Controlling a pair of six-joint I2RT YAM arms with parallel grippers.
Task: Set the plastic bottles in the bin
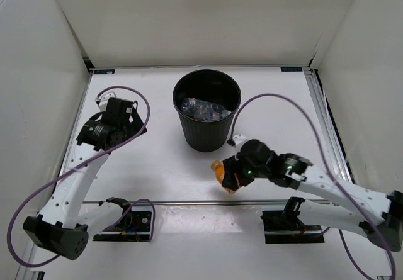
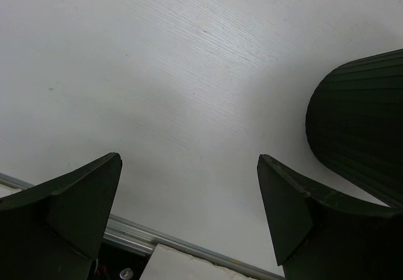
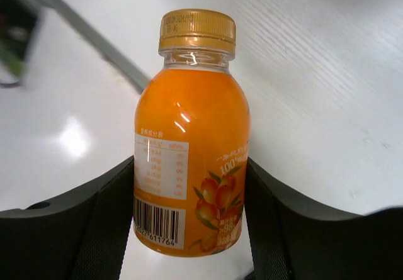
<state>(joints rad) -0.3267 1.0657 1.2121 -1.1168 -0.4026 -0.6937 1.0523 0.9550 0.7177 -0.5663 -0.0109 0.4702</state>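
From above, we see the left claw (image 1: 128, 119) at the table's (image 1: 157, 160) left side, well apart from the bin (image 1: 206, 136), but that view does not show us how its jaws stand. Its wrist camera does: the left claw (image 2: 189, 167) is spread wide over bare white table (image 2: 176, 72) with nothing between the fingers (image 2: 75, 198). The ribbed black wall of the bin (image 2: 359, 129) stands at the right edge of the picture.

In the middle of the top view the bin stands upright, and only there can we look into it: clear bottles (image 1: 204, 109) lie at the bottom, with bits of red and blue among them. We cannot count them.

Just to the bin's near right, the right claw (image 1: 232, 178) is pinching the orange bottle (image 1: 220, 173), which shows only as a small orange patch close to the rail (image 1: 189, 201).

The right wrist view fills in the rest. The right claw (image 3: 189, 192) is pressed against both sides of the orange bottle (image 3: 192, 141), low on its body, with the cap (image 3: 197, 29) pointing away. On the label (image 3: 189, 198) we read "100%" above a picture of orange fruit. A barcode (image 3: 156, 220) ends in 611764. The table of small print above it is too fine to read.
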